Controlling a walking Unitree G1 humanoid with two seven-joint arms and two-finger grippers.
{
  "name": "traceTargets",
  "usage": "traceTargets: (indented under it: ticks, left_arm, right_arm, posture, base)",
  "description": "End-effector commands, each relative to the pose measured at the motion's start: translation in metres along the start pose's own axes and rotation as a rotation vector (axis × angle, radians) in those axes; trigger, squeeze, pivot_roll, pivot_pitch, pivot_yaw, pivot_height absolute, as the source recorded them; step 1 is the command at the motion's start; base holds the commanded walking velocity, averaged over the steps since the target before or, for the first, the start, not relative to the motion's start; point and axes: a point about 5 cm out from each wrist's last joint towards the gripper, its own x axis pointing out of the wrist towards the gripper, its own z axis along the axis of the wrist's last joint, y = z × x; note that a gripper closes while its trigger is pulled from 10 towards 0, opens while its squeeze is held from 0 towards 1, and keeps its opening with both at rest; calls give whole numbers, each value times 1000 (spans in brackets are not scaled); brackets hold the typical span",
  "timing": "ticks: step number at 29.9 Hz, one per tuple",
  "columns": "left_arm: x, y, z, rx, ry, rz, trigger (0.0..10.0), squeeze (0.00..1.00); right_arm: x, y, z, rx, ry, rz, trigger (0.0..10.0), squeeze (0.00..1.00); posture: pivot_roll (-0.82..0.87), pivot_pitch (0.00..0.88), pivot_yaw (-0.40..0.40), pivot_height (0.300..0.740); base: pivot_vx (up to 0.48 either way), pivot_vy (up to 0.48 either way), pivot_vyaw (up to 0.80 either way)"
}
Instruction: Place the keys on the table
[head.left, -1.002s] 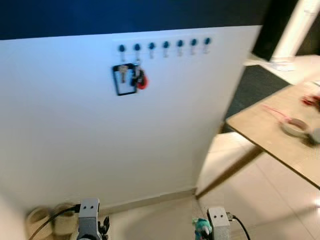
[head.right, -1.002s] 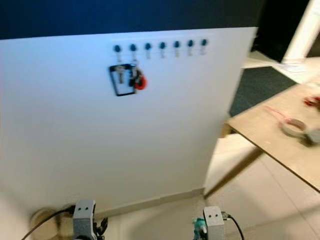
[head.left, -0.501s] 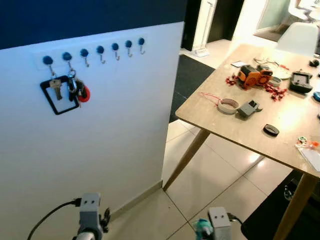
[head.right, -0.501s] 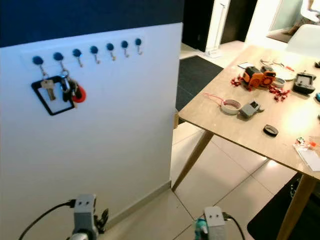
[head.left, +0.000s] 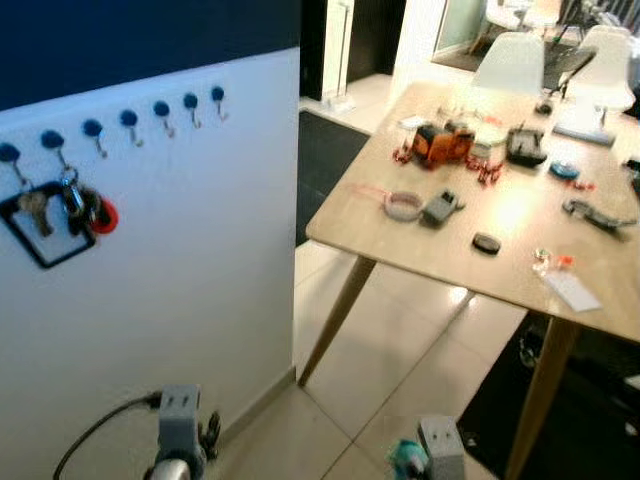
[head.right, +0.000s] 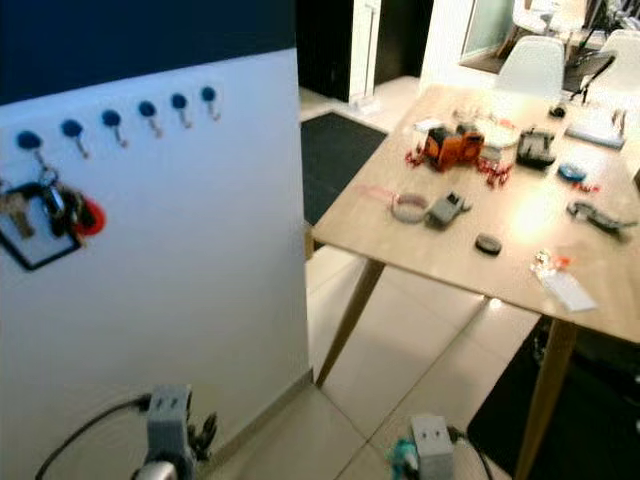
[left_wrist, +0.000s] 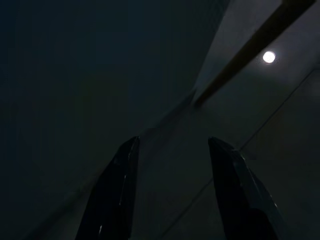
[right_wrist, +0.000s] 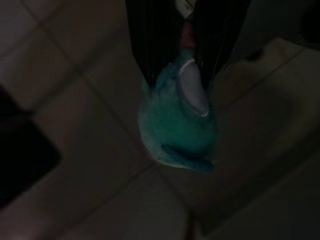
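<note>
My right gripper (right_wrist: 175, 75) hangs low over the tiled floor, shut on a teal plush key fob (right_wrist: 176, 125); a bit of red shows between the fingers, and the keys themselves are hidden. The fob's teal (head.left: 405, 457) also peeks out beside my right wrist at the bottom of the left eye view. The wooden table (head.left: 400, 245) stands ahead to the right, well above and beyond that gripper. My left gripper (left_wrist: 172, 142) hangs idle near the white wall, open and holding nothing.
A second bunch of keys with a red tag (head.left: 75, 205) hangs from blue hooks on the white wall (head.left: 200, 260) at left. The table carries an orange toy (head.left: 443, 143), a tape roll (head.left: 404, 205) and a black disc (head.left: 487, 242). Its slanted leg (head.left: 335, 320) is close ahead. White chairs (head.left: 515, 65) stand behind.
The camera has swung right: the wall hooks slid to the left and most of the table came into view. Both grippers hang as before.
</note>
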Motion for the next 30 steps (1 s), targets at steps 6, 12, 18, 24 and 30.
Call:
traceTargets:
  ticks: [6,12,18,24,30]
  left_arm:
    - [-4,3,-8,-22,30,17,10000,0]
    - [-4,3,-8,-38,27,27,10000,0]
    - [-4,2,-9,-48,22,31,10000,0]
    - [-4,0,-9,-55,16,28,10000,0]
    - [-4,-2,-8,-54,5,28,10000,0]
  right_arm:
    - [0,7,-6,11,20,15,10000,0]
    - [0,6,-5,5,22,18,10000,0]
    - [0,6,-3,-4,18,25,10000,0]
    - [2,7,1,-16,10,34,10000,0]
    - [3,7,3,-22,9,38,10000,0]
  posture:
    - [30,25,4,740]
    - [35,36,-11,740]
    - [31,44,-22,740]
    - [29,55,-29,740]
    - [28,61,-31,740]
  base:
    - [0,0,-800]
    - [0,0,-800]
    - [0,0,-800]
    - [0,0,-800]
    - [0,0,-800]
